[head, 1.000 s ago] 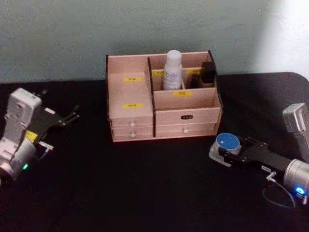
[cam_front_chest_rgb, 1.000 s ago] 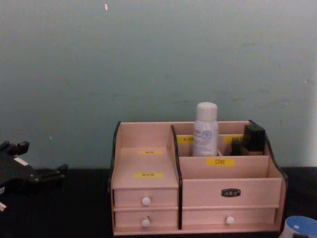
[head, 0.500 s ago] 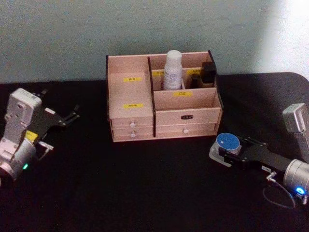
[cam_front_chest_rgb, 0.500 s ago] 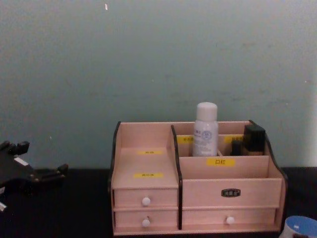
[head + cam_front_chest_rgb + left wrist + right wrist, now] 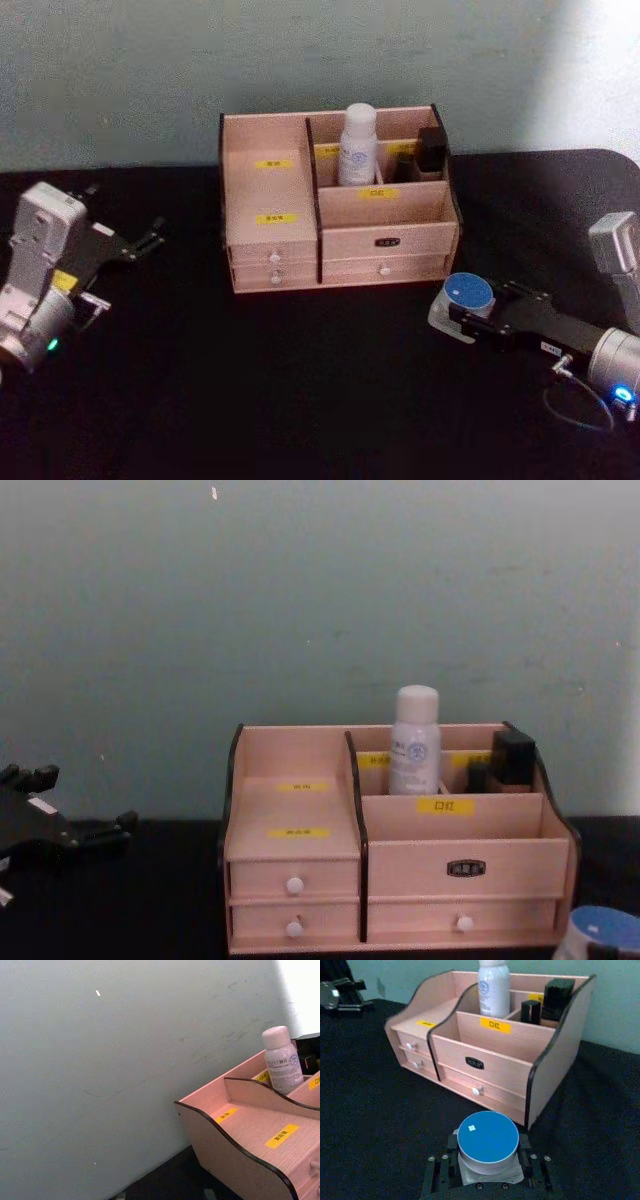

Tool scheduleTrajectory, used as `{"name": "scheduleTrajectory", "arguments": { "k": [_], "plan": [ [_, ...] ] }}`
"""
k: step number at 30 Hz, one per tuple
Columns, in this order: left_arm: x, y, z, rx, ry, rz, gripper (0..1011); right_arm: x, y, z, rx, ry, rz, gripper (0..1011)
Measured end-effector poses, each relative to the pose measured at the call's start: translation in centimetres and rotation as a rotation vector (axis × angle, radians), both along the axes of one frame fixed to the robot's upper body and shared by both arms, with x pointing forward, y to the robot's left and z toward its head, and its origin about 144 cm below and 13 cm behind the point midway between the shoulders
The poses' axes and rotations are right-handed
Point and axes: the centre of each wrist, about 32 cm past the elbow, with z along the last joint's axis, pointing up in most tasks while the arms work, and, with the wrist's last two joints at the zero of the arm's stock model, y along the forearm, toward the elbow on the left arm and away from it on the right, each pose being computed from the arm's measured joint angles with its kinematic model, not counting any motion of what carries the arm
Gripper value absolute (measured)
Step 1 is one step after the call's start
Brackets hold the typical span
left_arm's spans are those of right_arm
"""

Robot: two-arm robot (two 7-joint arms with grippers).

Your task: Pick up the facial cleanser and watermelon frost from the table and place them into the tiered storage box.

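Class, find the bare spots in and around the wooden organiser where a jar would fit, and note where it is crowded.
Free: the stepped left compartments of the tiered storage box, the long front-right compartment before the labelled divider, and the black table in front of it. Crowded: the rear right cells, holding the white bottle and black containers.

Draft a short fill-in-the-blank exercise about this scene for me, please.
The white bottle stands ____ in a rear compartment of the tiered storage box.
The right gripper holds a jar with a ____ lid.
The left gripper sits open to the box's ____.
Missing words: upright; blue; left.
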Motion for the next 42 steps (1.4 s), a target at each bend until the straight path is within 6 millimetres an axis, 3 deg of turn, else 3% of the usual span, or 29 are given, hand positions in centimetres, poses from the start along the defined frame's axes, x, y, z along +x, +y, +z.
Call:
{"name": "scheduleTrajectory", "arguments": {
  "k": [15,42],
  "plan": [
    [0.0,0.0,0.0,0.000,0.000,0.000,1001,0.8,1.1,1.6,0.037,-0.058,0.094,720],
    [0.0,0.0,0.0,0.000,0.000,0.000,1001,6.4,6.6,5.0,0.072,-0.191,0.267,720]
  ]
}}
